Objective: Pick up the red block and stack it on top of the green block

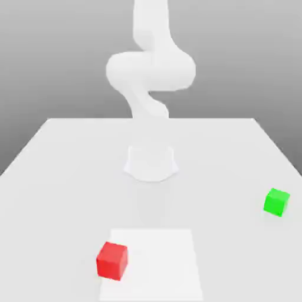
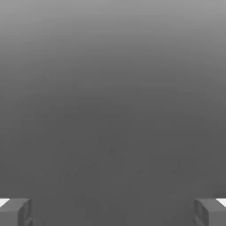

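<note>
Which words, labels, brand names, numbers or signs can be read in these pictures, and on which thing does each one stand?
None: there is no readable text anywhere.
red block: plain faces, no marking.
green block: plain faces, no marking.
table: bare white surface, with only a blank paler square patch.
robot arm: plain white, no logo or number.
claw: open, grey fingers without any label.

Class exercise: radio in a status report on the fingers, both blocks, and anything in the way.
Fingers wide open, holding nothing. Red block on the table, untouched; green block apart, toward the exterior view's right. Nothing between them.
</note>
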